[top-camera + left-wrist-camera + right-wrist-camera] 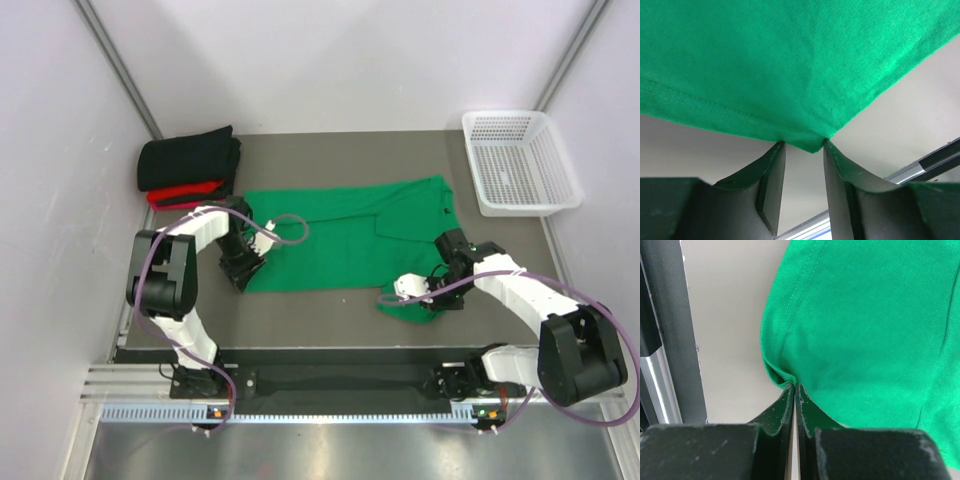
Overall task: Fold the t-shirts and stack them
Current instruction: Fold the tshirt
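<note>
The bright green t-shirt (345,240) lies spread across the middle of the table, its near right part bunched. My left gripper (243,270) stands open at the shirt's near left corner; in the left wrist view that corner (810,142) sits between the tips of the left gripper (803,144). My right gripper (437,292) is shut on a fold at the shirt's near right edge, and the right wrist view shows the right gripper (794,386) pinching the green cloth (865,330). At the back left the black t-shirt (190,155) lies folded on top of the red t-shirt (185,194).
A white mesh basket (520,160) stands at the back right corner. A black and silver rail (330,385) runs along the near table edge, close to both grippers. White walls close in the left, right and back sides.
</note>
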Controlling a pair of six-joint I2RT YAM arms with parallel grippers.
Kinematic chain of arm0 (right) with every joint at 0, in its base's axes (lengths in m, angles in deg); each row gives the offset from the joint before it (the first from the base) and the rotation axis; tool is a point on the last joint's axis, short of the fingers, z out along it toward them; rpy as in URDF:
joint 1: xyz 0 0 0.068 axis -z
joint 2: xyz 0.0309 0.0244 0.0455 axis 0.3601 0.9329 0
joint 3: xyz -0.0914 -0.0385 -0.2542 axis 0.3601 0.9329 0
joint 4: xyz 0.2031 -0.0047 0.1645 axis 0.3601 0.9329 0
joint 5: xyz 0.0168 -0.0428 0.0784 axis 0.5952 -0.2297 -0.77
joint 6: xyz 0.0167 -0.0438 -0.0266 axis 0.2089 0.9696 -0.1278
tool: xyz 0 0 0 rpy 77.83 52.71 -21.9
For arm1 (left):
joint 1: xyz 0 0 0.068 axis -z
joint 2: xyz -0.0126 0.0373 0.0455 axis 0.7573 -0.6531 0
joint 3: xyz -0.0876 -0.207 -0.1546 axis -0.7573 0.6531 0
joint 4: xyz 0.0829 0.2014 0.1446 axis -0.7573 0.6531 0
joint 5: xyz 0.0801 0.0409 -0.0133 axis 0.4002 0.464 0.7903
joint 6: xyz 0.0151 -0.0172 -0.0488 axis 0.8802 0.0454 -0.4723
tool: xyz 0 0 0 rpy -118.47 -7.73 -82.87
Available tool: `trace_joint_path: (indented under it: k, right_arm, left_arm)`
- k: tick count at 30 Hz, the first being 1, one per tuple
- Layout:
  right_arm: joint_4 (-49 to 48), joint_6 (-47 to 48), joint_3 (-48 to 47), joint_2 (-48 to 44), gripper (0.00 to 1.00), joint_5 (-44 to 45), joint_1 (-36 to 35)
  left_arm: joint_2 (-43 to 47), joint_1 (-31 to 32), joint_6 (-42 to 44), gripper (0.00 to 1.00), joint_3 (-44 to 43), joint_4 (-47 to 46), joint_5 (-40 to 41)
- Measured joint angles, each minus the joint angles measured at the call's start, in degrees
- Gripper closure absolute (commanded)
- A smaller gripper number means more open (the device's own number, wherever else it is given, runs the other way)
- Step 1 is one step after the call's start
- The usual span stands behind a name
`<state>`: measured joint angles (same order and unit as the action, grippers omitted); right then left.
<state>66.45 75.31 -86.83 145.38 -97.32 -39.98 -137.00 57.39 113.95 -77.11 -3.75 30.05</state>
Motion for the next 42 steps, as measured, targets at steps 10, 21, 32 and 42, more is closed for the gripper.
trace_joint_path:
  k: [10,21,32,42]
  right_arm:
    - [-0.1,-0.5,0.0,0.0,1.0,0.0,-0.1]
    - [-0.8,-1.4,0.1,0.0,1.0,0.0,-0.1]
    - [-1.4,-5.0,-1.0,0.0,1.0,0.3,2.0]
    - [-0.9,-11.4,-19.2,5.6,1.0,-3.2,10.9]
  left_arm:
    - [-0.4,2.0,-0.8,0.64,0.2,-0.3,2.5]
    - [0.6,2.3,-0.8,0.85,1.6,-0.2,2.7]
    - [0.0,1.8,-1.0,1.0,0.0,0.9,1.4]
    - [0.0,0.8,0.7,1.0,-6.1,0.7,3.0]
